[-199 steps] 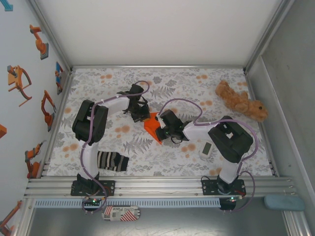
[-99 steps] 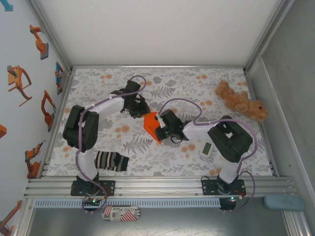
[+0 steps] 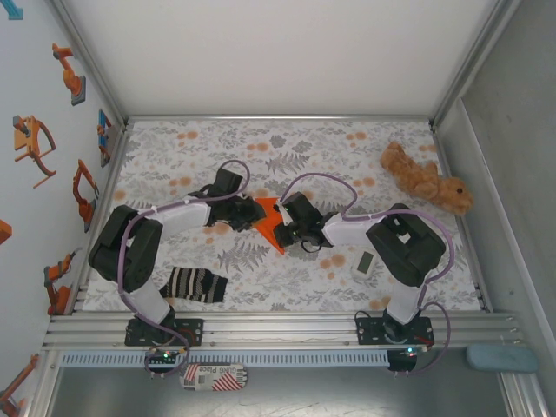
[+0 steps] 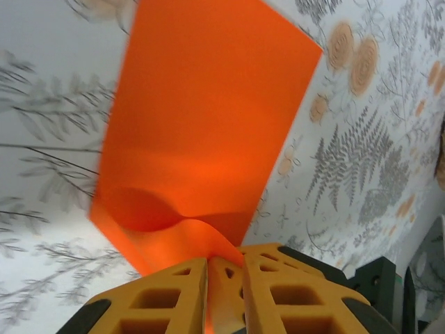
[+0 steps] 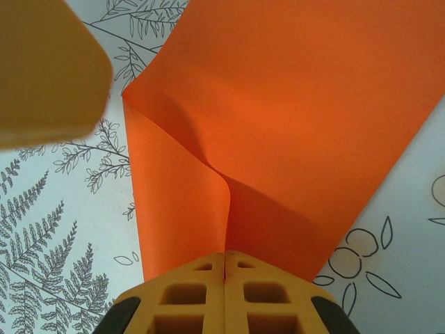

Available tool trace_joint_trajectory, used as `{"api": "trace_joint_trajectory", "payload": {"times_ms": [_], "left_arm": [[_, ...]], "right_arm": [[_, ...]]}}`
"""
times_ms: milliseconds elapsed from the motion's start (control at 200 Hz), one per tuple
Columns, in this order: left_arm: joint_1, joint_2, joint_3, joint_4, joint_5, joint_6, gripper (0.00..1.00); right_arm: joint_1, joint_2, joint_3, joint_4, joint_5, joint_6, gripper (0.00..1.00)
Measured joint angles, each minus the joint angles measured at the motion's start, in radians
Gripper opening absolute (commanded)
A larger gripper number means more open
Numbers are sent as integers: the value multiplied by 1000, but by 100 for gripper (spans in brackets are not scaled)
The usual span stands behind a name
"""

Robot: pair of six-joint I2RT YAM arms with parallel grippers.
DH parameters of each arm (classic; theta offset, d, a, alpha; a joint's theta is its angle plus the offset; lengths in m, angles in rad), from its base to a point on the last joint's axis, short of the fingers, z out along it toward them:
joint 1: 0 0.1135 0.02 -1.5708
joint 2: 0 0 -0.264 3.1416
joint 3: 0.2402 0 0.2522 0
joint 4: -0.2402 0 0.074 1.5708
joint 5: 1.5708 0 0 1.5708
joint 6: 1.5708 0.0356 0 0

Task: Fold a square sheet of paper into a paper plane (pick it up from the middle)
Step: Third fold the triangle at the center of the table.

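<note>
The square sheet of paper (image 3: 264, 224) is bright orange and lies mid-table, buckled into a raised ridge (image 5: 222, 188). My right gripper (image 3: 280, 228) is shut on that ridge at the sheet's near edge; its jaws (image 5: 224, 268) meet with the paper pinched between them. My left gripper (image 3: 248, 212) is at the sheet's left side. Its jaws stand slightly apart, and a lifted fold of the paper (image 4: 208, 118) runs into the narrow gap of the left gripper (image 4: 224, 278). A left fingertip (image 5: 49, 69) shows blurred in the right wrist view.
A striped black-and-white sock (image 3: 198, 284) lies near the left arm's base. A brown plush toy (image 3: 426, 181) sits at the back right. A small white device (image 3: 364, 263) lies by the right arm. The floral mat (image 3: 174, 156) covers the table.
My left arm swung from behind the sheet down to its left edge and its jaws parted a little. The right gripper held its pinch and stayed put.
</note>
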Motion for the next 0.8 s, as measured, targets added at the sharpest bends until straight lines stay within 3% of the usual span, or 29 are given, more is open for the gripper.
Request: {"api": "trace_joint_trajectory", "payload": {"times_ms": [426, 801], "left_arm": [[-47, 59, -2, 56, 11, -46, 9], [-54, 80, -3, 6, -24, -43, 8]], "right_arm": [[-1, 0, 0, 0, 0, 0, 0], [-2, 0, 0, -1, 0, 0, 0]]}}
